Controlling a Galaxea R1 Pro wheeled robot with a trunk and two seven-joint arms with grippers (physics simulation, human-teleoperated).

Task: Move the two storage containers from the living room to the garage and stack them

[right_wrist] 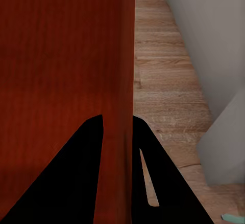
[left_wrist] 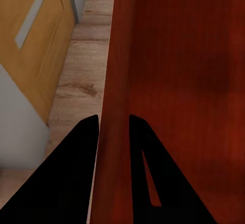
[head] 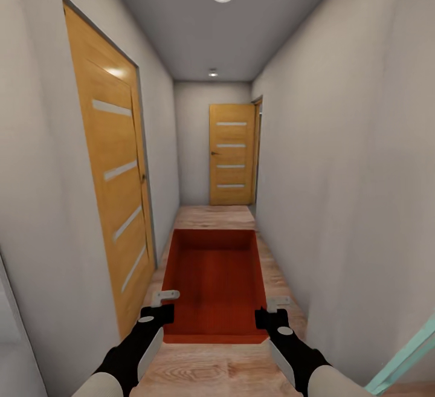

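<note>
A red-orange open-top storage container [head: 214, 282] hangs in front of me above the light wood-plank hallway floor, held by both arms. My left gripper [head: 162, 307] is shut on the container's left wall [left_wrist: 116, 81], one finger on each side of it. On the opposite side, my right gripper [head: 273, 312] is shut on the right wall [right_wrist: 126, 70] in the same way. I look down into the empty bin from the head view.
I am in a narrow corridor with pale grey walls. A tan door with glass slats [head: 115, 185] is close on the left, another tan door [head: 231, 154] closes the far end, and an opening [head: 258, 149] shows at the far right.
</note>
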